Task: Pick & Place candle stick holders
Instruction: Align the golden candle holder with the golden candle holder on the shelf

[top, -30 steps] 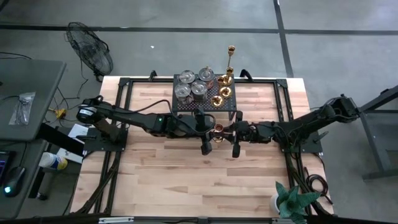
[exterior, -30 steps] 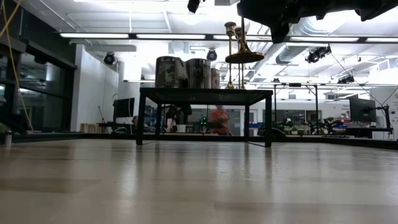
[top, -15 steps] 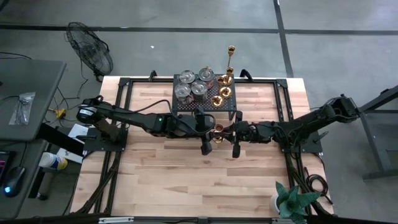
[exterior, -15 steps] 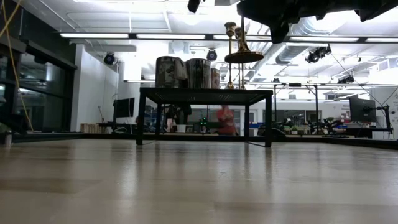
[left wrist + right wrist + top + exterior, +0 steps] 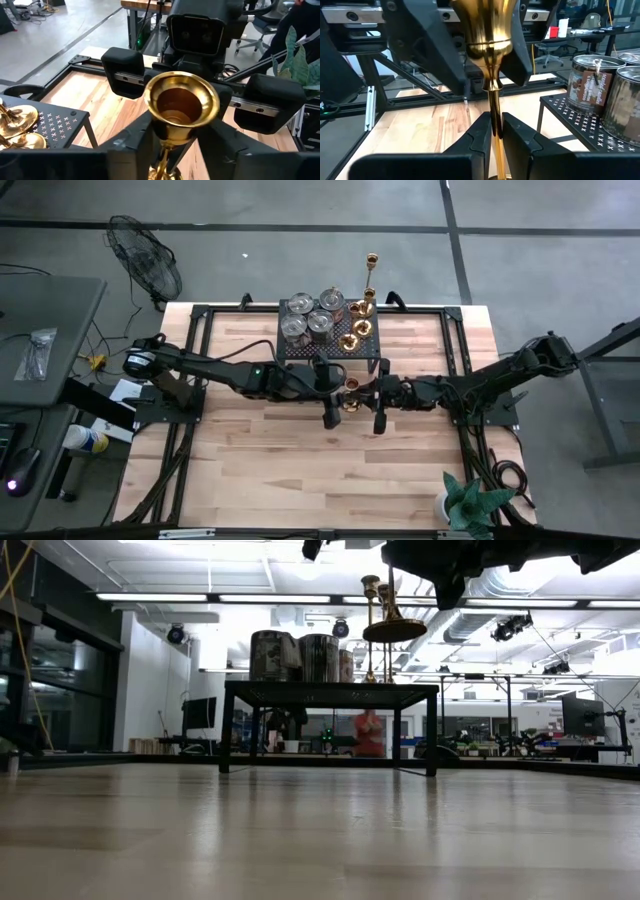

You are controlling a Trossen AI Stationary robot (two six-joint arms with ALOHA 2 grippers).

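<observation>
One brass candle stick holder (image 5: 350, 390) hangs upright in mid-air in front of the black stand, between my two grippers. My right gripper (image 5: 494, 122) comes from the table's right and is shut on its stem. My left gripper (image 5: 339, 391) comes from the table's left. Its fingers (image 5: 521, 55) stand slightly apart on either side of the holder's cup (image 5: 181, 102). On the stand's top (image 5: 372, 340) sit several silvery cups (image 5: 308, 318) and brass holders (image 5: 356, 332). A tall slender one (image 5: 370, 275) stands at its far right corner. My right gripper pinches the holder's thin stem (image 5: 494, 102) between its two fingers, well below the cup. The fingers lie level, from the table's right side, across the stem. The holder stands upright, its round base (image 5: 393, 630) high above the table. My left gripper: whether its fingers touch the cup cannot be told.
The black perforated stand (image 5: 300, 345) is at the table's far middle, just behind the grippers. A green potted plant (image 5: 470, 505) is at the near right corner. Bare wood (image 5: 300, 460) lies between the grippers and the near edge.
</observation>
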